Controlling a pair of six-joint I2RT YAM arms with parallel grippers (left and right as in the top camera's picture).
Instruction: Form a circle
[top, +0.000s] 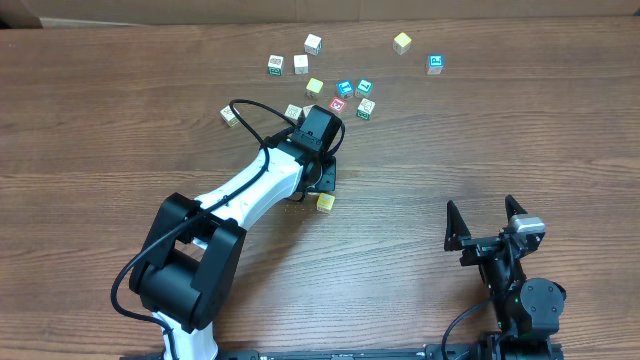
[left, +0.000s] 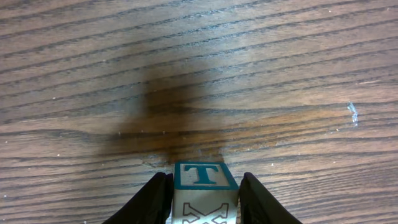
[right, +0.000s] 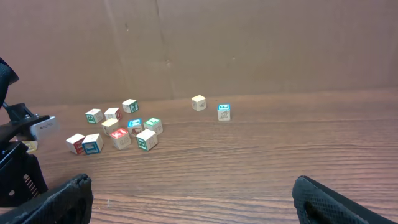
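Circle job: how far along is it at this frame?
Done: no ring yet; a cluster of blocks sits loosely scattered. In hand: the left pincer grips a T block, not yet set down. Left: placing it, then gathering strays such as the yellow block and the blue one. The right pincer sits open, idle.
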